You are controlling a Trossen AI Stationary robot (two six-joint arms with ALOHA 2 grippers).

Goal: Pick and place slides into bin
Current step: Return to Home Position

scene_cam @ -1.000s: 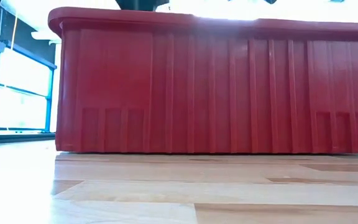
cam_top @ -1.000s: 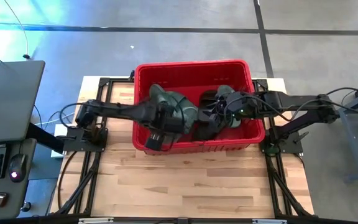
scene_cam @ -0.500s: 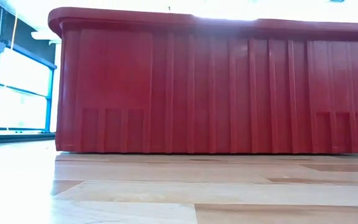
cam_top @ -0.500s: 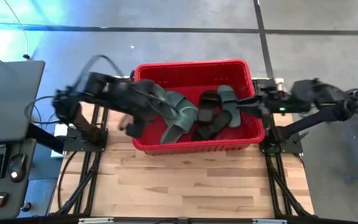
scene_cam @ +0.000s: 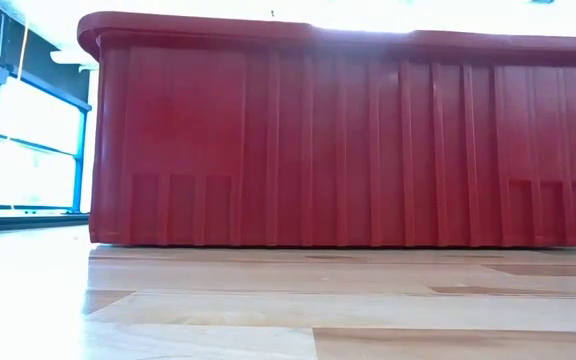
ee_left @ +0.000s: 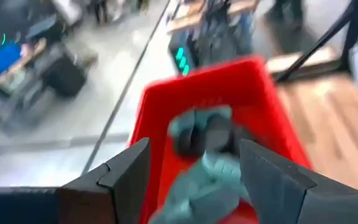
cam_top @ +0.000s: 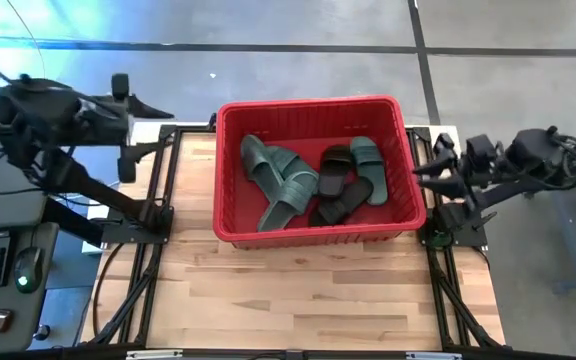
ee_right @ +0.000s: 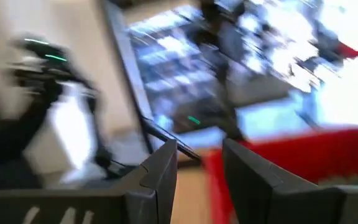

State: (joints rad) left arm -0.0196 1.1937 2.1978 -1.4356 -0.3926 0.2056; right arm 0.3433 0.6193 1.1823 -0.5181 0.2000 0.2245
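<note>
Left gripper [ee_left: 194, 147] apart from bin [cam_top: 222, 165], slides [cam_top: 290, 180] inside

Low view: bin [scene_cam: 348, 140] wall hides everything inside, runs off right edge; left wrist view: slides [ee_left: 219, 174] only indistinct greenish blobs, count untellable.

Down at table height, the red bin [scene_cam: 348, 140] fills nearly the whole picture. Its near wall faces us, ribbed top to bottom with upright ridges, and small recessed panels sit low near both ends. A thick rounded rim [scene_cam: 268, 28] runs along the top, bright light glaring above it. The bin sits flat on the pale wooden table [scene_cam: 268, 310], whose planks stretch toward us. Off the bin's left corner, a blue-framed window [scene_cam: 28, 150] glows in the room behind.
</note>
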